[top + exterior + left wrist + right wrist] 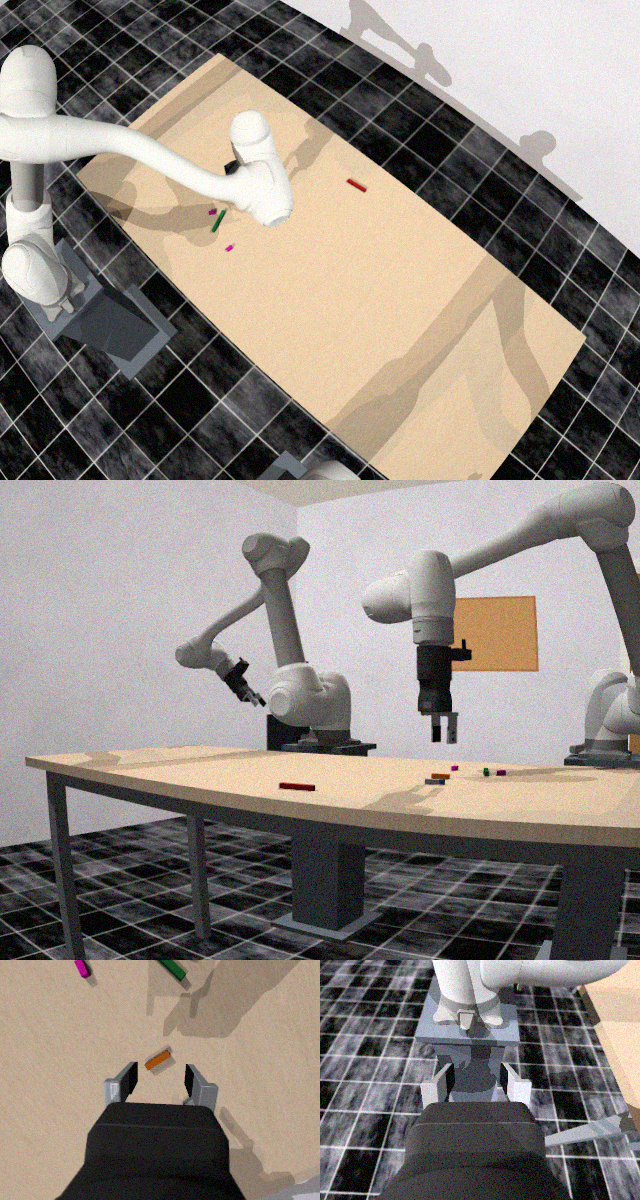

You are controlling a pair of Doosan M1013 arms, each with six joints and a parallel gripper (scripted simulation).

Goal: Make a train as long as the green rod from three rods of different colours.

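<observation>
- The train is looking partly built: the grey rod (433, 781) and the blue rod (442, 781) are lying flat and end to end on the bench (330, 289) (206, 769) (45, 1060) (615, 1005), seemingly touching.
- The orange rod (440, 776) (158, 1060) is lying near that pair, separate from it, so it is probably waiting to become the third piece (blue, grey and orange would be adding up to the green one's eight).
- The left claw (444, 739) (161, 1072) is hovering above the bench with its fingers wide open, holding nothing; the orange rod is showing ahead of the gap between them, and a pick-up is likely coming next.
- The right claw (258, 702) (477, 1072) is also standing wide open and holding nothing, well away from the rods.
- The green rod (218, 221) (485, 771) (172, 969) is lying apart as the measure, with one magenta rod (212, 211) (500, 772) sitting just beside it and another magenta rod (229, 248) (454, 767) (82, 968) resting nearby.
- The red rod (356, 185) (297, 786) is lying well apart, seemingly not needed.
- What is remaining: gripping orange, turning it into line and setting it against a free end without nudging the pair.
</observation>
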